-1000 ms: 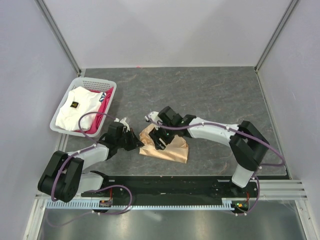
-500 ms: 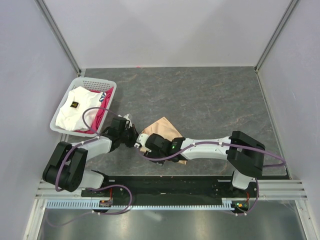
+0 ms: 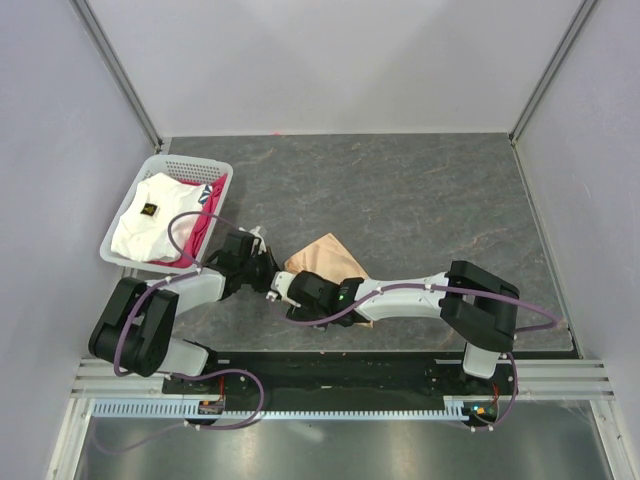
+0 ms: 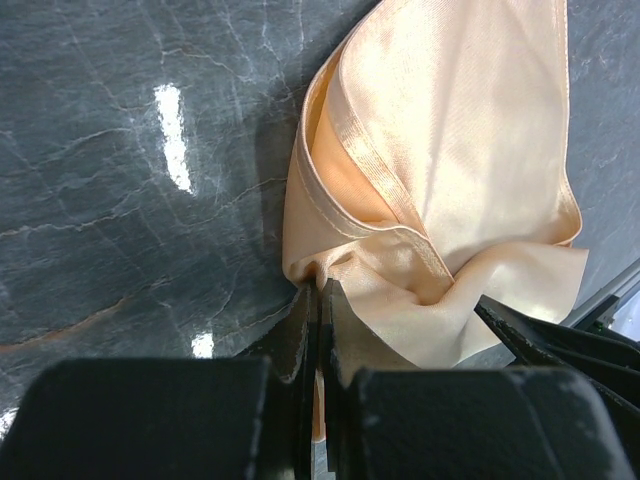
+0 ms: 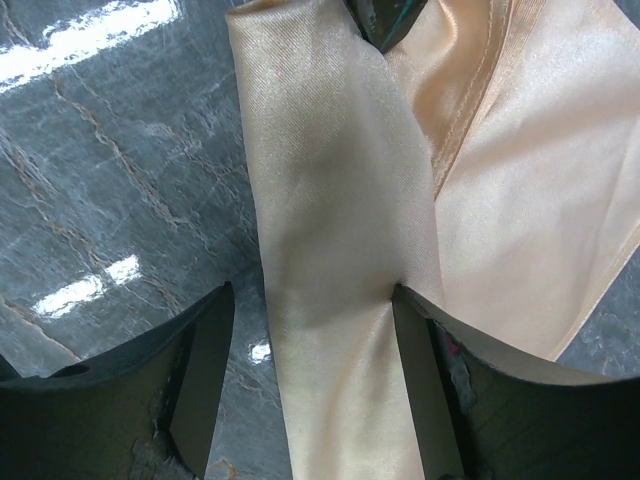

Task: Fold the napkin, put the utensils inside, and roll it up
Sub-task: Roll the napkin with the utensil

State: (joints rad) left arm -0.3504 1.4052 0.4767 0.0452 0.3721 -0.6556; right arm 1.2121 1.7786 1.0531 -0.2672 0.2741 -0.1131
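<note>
The peach-tan napkin lies crumpled and partly folded on the dark table, between the two grippers. My left gripper is at its left corner; in the left wrist view its jaws are shut on a pinch of the napkin's hem. My right gripper is low at the napkin's near-left side; in the right wrist view it is open, with a fold of the napkin running between its fingers. No black utensil shows in any view.
A white basket stands at the back left, holding a white cloth with a dark mark and a pink-red cloth. Grey walls enclose the table; the black rail runs along the near edge.
My right arm turned and came down a little at the napkin's near-left side. My left gripper stayed shut on the napkin's corner. The napkin stayed low on the table.
</note>
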